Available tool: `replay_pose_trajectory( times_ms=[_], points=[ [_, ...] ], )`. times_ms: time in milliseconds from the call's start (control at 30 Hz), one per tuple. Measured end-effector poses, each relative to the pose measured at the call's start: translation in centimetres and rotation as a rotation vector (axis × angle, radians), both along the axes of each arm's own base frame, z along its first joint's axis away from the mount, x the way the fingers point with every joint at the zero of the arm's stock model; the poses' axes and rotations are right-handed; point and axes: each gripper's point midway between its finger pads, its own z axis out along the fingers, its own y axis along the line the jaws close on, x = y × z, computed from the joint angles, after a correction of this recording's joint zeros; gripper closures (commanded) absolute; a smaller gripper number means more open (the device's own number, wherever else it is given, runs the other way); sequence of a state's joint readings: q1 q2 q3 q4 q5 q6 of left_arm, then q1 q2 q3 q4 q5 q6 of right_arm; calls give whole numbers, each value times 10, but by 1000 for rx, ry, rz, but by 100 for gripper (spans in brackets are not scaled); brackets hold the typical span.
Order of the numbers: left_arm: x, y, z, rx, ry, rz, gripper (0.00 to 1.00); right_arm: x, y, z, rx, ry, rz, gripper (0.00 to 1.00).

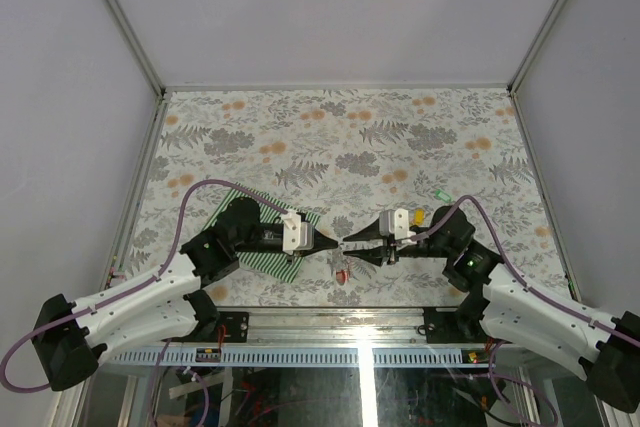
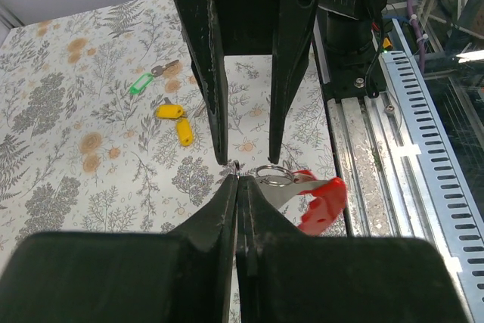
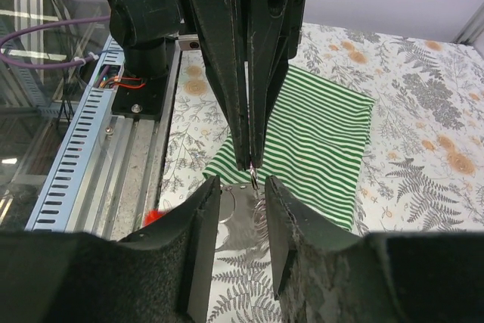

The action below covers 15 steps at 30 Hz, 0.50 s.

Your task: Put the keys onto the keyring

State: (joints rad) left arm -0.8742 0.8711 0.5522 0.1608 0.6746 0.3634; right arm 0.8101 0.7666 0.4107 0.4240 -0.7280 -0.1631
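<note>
My left gripper (image 1: 333,243) is shut, its tips (image 2: 237,179) pinching the edge of the keyring (image 2: 272,174), a thin grey loop with a red tag (image 2: 321,202). The ring hangs well above the table, its red tag below it in the top view (image 1: 343,273). My right gripper (image 1: 350,239) is open, tip to tip with the left one. Its jaws stand either side of the keyring (image 3: 253,181) without touching it. Two yellow-headed keys (image 2: 175,120) and a green-tagged key (image 2: 140,83) lie on the table behind the right gripper. The green one shows in the top view (image 1: 440,196).
A green-and-white striped cloth (image 3: 318,141) lies under my left arm, also in the top view (image 1: 268,259). The metal rail (image 2: 393,149) runs along the table's near edge right beside the grippers. The flowered table (image 1: 340,137) stretches away behind.
</note>
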Motion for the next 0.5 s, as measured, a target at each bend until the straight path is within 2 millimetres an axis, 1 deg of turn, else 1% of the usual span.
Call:
replay_pose_trajectory(
  times_ms=[400,500],
  points=[
    [-5,0,-1,1,6,-26,100,0,3,-1,-14,-1,9,68],
    [-5,0,0,1,5,-26,100,0,4,-4,-28,13,12,74]
  ],
)
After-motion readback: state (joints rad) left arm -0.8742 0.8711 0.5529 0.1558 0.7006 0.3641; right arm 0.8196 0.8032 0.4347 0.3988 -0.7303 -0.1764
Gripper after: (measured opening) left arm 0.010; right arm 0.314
